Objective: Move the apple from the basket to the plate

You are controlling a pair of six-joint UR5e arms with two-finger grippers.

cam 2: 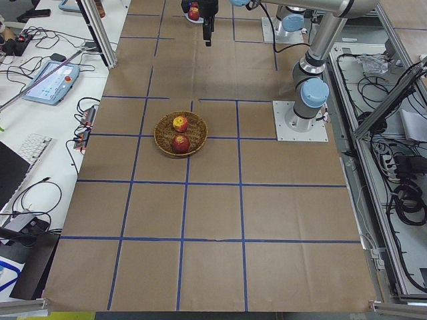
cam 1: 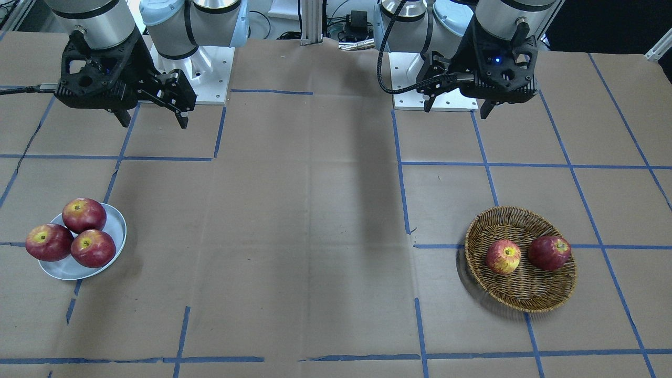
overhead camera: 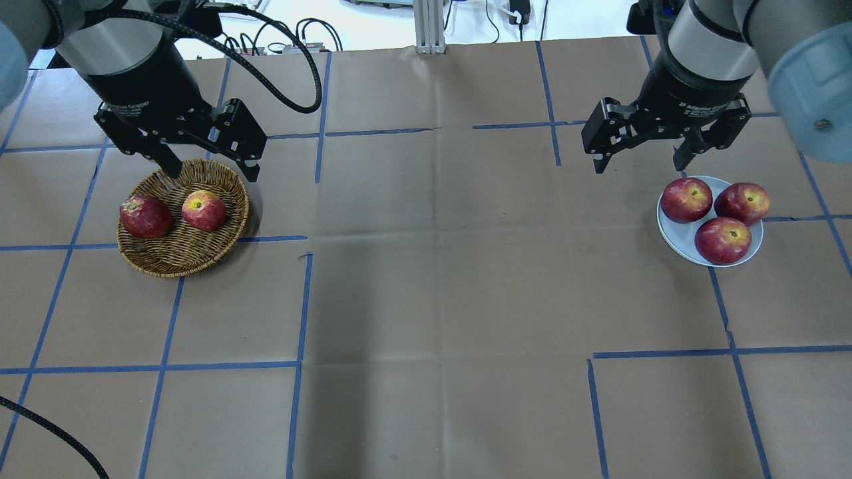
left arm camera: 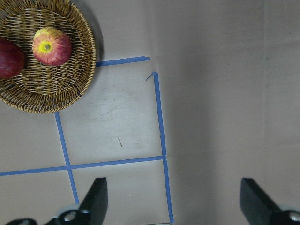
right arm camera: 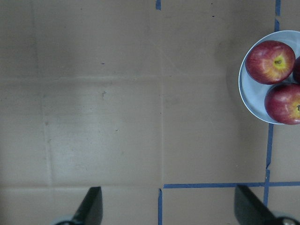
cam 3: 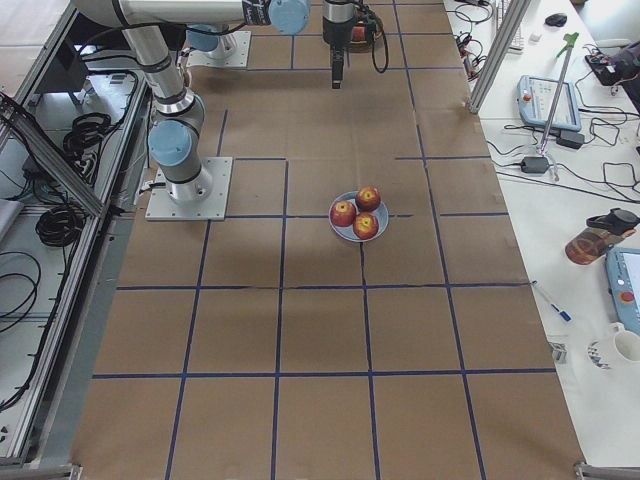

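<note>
From across the table, the apple (cam 1: 503, 256) lies in the basket (cam 1: 525, 289), just beside a dark red apple (cam 1: 549, 252). From overhead, the left gripper (overhead camera: 213, 171) hangs wide open and empty, seemingly off to the basket's side. The right gripper (overhead camera: 639, 163), equally spread and empty, hovers near the plate (overhead camera: 671, 233), which holds three red apples (overhead camera: 723, 240). The left wrist view shows the apple resting inside the basket.

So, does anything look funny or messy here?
Nothing is spilled or broken. The plate is already crowded with three dark red apples, and one apple pokes out over its rim, leaving little room.
</note>
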